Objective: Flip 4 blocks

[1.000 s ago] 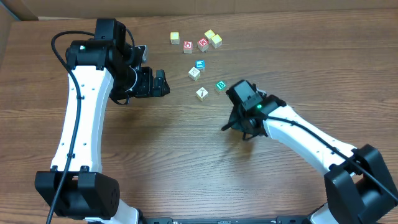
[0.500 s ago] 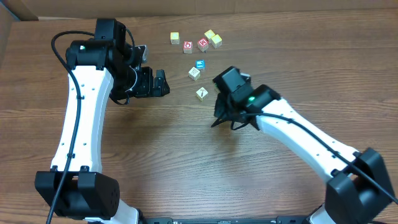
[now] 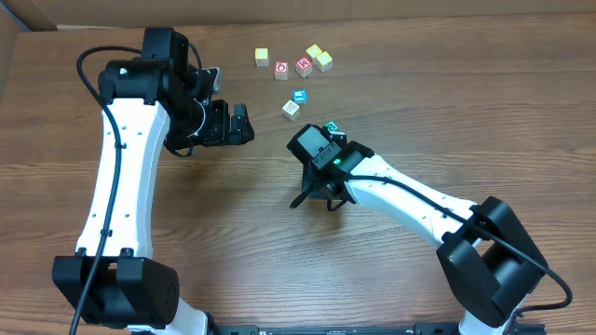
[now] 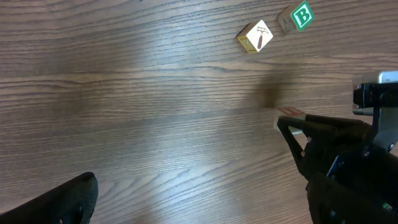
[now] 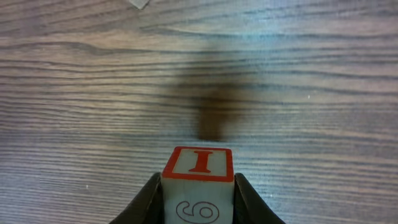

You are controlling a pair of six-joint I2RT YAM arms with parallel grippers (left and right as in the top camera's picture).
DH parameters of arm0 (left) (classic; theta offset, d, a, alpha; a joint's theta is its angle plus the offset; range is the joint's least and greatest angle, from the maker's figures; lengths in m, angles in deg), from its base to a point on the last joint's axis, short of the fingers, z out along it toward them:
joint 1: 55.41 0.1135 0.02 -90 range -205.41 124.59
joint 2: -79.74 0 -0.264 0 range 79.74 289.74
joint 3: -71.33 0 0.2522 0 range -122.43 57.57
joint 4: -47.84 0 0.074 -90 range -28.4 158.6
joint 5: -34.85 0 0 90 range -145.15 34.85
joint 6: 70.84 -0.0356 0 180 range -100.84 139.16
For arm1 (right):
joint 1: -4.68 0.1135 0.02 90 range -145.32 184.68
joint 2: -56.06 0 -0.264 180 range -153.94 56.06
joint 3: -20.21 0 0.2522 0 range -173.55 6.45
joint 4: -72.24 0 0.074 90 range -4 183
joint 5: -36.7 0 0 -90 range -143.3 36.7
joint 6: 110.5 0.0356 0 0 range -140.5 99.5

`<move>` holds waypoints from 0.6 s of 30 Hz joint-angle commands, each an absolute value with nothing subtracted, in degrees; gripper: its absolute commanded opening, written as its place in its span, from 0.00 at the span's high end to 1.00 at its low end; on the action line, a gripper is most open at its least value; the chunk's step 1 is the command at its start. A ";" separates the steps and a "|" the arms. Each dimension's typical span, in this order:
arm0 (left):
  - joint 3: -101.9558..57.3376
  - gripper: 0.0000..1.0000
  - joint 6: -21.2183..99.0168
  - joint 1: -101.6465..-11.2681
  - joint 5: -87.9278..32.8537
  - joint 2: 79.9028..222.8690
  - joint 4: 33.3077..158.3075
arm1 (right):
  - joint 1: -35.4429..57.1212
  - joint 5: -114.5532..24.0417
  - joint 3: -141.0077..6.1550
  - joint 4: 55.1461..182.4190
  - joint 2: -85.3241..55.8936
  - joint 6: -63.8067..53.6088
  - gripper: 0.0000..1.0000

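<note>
My right gripper (image 5: 198,184) is shut on a cream block (image 5: 198,186) with a red "I" on top and a "9" on its near face, hanging just above the table over its shadow. From overhead the right gripper (image 3: 315,195) hides that block. In the left wrist view the held block (image 4: 290,114) shows at the right gripper's tip. Beyond it lie a block with a dark diagonal mark (image 4: 257,36) and the green "B" block (image 4: 301,16). Overhead, most of the top of the "B" block (image 3: 331,127) shows. My left gripper (image 3: 242,125) stands open and empty to the left.
At the back of the table lie a white block (image 3: 291,109), a blue-printed cube (image 3: 299,96), two red-printed cubes (image 3: 281,70) (image 3: 304,66) and yellow cubes (image 3: 262,57) (image 3: 319,57). A cardboard sheet (image 3: 19,19) edges the far left.
My right gripper has carried its block leftward across the table, and its wrist now covers the diagonal-mark block from overhead. The left arm has not moved.
</note>
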State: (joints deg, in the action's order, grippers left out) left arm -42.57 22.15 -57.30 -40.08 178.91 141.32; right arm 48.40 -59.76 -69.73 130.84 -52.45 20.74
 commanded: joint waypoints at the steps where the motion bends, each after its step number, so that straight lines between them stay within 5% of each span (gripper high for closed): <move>1: -44.17 0.00 22.56 -57.67 -38.82 179.40 141.26 | 49.43 -60.96 -70.83 129.98 -53.70 17.98 0.78; 11: -44.17 0.00 22.56 -57.67 -38.82 179.40 141.26 | 50.11 -61.42 -70.83 128.48 -55.51 18.00 0.76; 18: -44.17 0.00 22.56 -57.67 -38.84 179.40 141.26 | 50.11 -61.42 -70.83 128.50 -55.51 18.00 0.46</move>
State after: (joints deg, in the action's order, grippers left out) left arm -42.57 22.15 -57.30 -40.08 178.91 141.32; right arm 49.95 -60.68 -69.73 128.69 -55.62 18.03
